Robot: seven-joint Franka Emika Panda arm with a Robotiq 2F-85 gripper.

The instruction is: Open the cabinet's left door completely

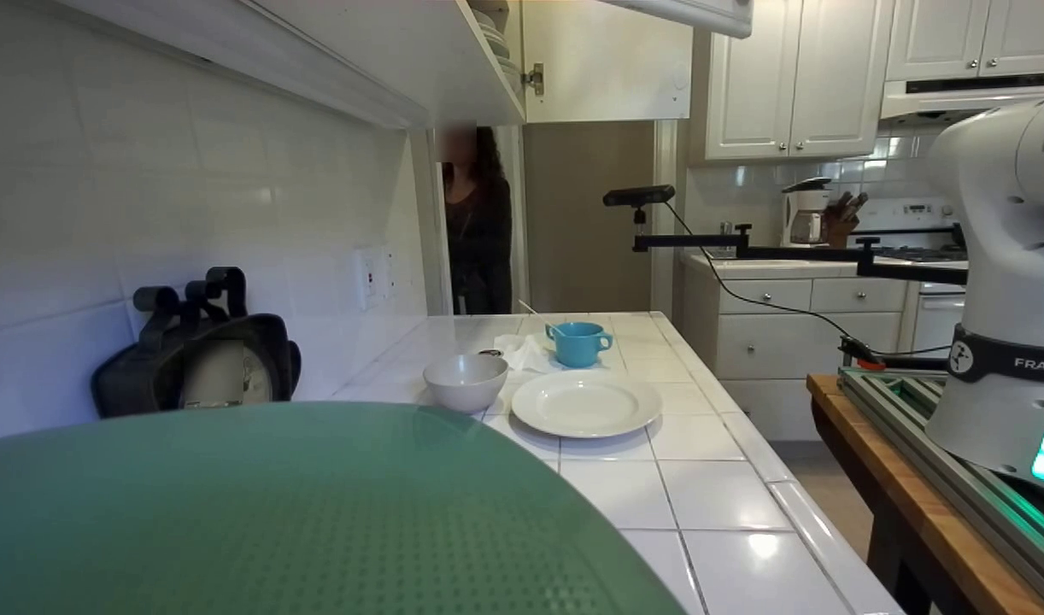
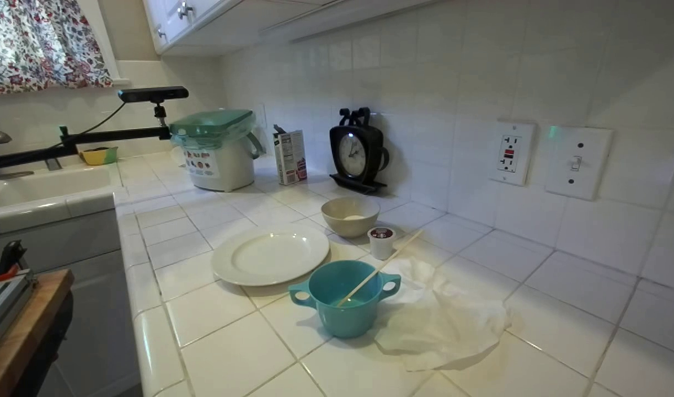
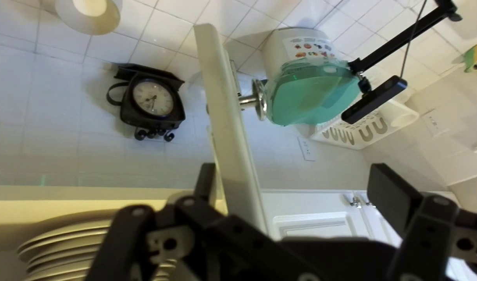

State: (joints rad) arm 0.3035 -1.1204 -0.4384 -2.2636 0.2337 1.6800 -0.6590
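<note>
The white cabinet (image 1: 360, 51) hangs over the tiled counter in an exterior view. The wrist view, upside down, shows its cream interior (image 3: 86, 194) with stacked plates (image 3: 66, 249). The left door (image 3: 228, 128) stands ajar, seen edge-on in the wrist view, with a metal knob (image 3: 258, 99) on its outer face. My gripper (image 3: 295, 177) is open and straddles the door: one finger is close beside its inner face, the other well out on the outer side. Contact cannot be told. A white slab (image 1: 693, 13) at an exterior view's top looks like this door's lower edge. The gripper is outside both exterior views.
Another cabinet door (image 1: 607, 64) stands open at the far end. Below are a white plate (image 1: 586, 403), a blue cup (image 2: 348, 300), a bowl (image 2: 350, 216), a clock (image 2: 354, 151) and a lidded bin (image 2: 218, 160). A camera arm (image 1: 744, 248) reaches over the counter. A person (image 1: 478, 226) stands behind.
</note>
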